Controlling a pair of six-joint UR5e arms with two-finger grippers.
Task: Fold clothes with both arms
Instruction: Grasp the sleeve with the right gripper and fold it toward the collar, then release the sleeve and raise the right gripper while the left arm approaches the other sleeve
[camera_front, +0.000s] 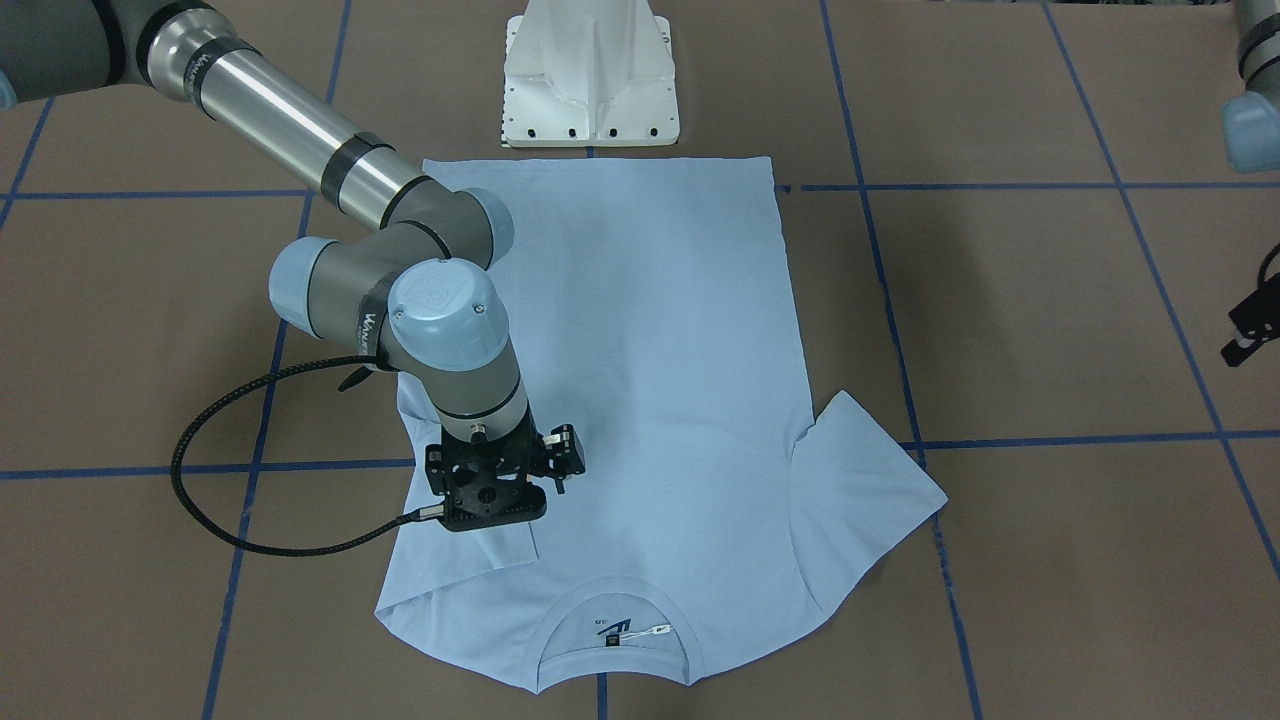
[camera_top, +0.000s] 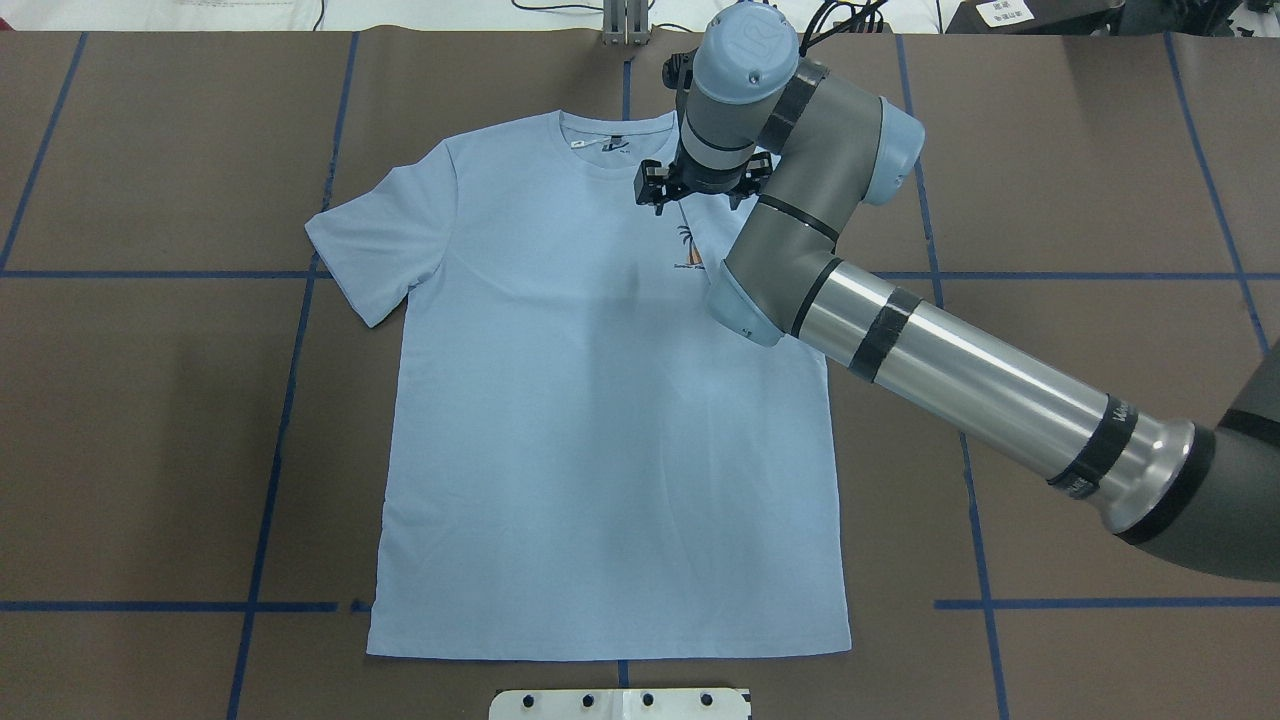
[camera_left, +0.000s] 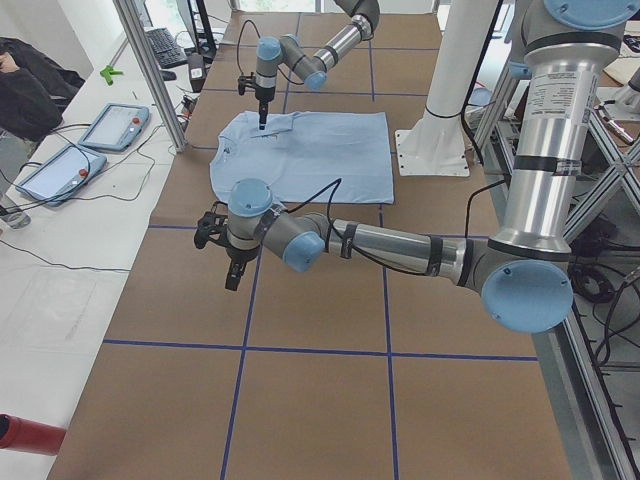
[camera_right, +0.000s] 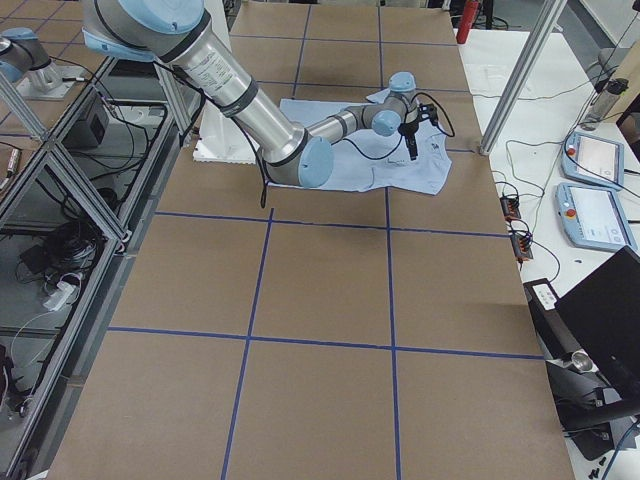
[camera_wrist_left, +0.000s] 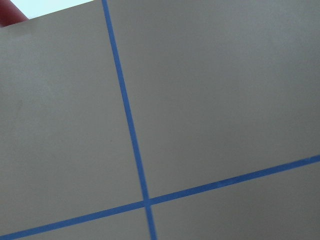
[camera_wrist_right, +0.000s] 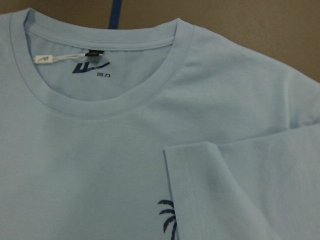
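The light blue T-shirt lies flat on the brown table, collar away from the robot. One sleeve is spread out. The other sleeve is folded in over the chest and covers part of the palm print. My right gripper points down over that folded sleeve beside the collar. My left gripper hangs over bare table well off the shirt, and only its edge shows from the front. Both grippers are open.
The white pedestal base stands at the shirt's hem side. Blue tape lines cross the brown table. Teach pendants lie on a white side bench beyond the collar end, by a metal post.
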